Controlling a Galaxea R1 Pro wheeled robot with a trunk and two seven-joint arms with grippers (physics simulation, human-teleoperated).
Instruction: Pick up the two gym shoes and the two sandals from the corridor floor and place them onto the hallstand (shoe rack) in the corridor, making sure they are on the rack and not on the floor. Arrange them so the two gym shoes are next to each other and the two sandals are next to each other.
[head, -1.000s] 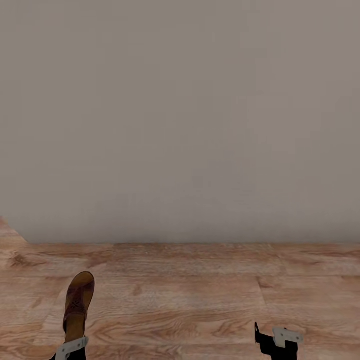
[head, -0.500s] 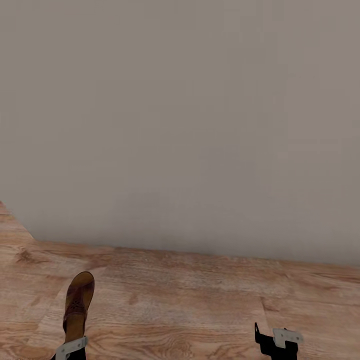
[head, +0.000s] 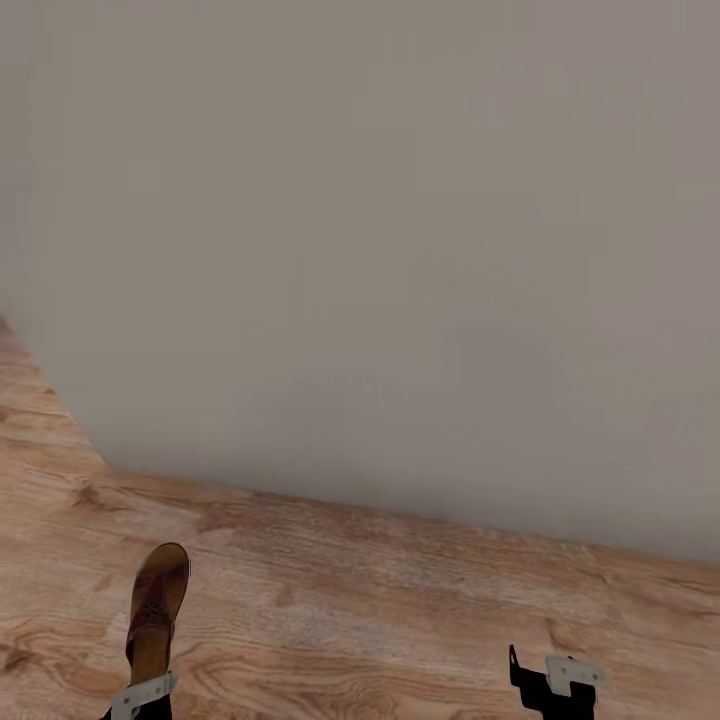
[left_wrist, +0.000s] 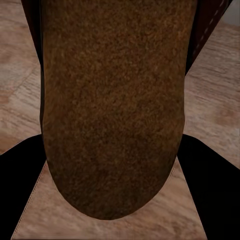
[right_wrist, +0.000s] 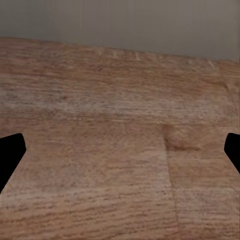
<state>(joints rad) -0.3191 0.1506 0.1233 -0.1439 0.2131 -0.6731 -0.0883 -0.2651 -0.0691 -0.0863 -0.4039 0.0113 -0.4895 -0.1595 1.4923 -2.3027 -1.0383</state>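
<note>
Wood-plank corridor floor (head: 400, 610) meets a plain grey wall (head: 400, 250).

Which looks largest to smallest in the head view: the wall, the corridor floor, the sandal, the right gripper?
1. Wall, the largest area.
2. Corridor floor.
3. Sandal, held in the left gripper.
4. Right gripper, cut off by the frame edge, so its rank against the sandal is unsure.

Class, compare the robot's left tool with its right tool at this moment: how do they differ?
The left tool is shut on a brown sandal, held toe-forward above the floor; the right tool carries nothing. The left wrist view is dominated by the sandal's sole, while the right tool's fingers stand wide apart over bare planks. Both sit low, facing the wall.
</note>
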